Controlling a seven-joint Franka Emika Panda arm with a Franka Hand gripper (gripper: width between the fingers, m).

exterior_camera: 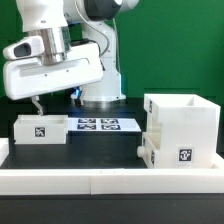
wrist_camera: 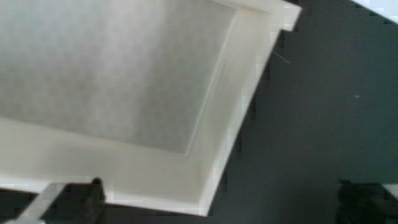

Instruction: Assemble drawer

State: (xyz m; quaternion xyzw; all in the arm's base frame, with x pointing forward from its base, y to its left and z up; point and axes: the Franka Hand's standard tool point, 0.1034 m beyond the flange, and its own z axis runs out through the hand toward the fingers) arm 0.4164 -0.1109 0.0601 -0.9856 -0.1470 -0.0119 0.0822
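A small white open-top tray [exterior_camera: 41, 129] with a square tag on its front stands on the black table at the exterior view's left. My gripper [exterior_camera: 54, 100] hovers just above it, open and empty. In the wrist view the tray [wrist_camera: 125, 90] is seen from above, its side wall [wrist_camera: 228, 120] running between my two fingertips [wrist_camera: 71, 196], which do not touch it; the gripper [wrist_camera: 217, 198] is wide open. The tall hollow box [exterior_camera: 183, 122], tagged on its front, stands at the exterior view's right. A second smaller white part [exterior_camera: 150, 150] sticks out at its lower side.
The marker board [exterior_camera: 98, 125] lies flat on the table between the tray and the box. The low white border rail [exterior_camera: 100, 181] runs along the front edge. The robot's base [exterior_camera: 100, 95] stands behind the marker board.
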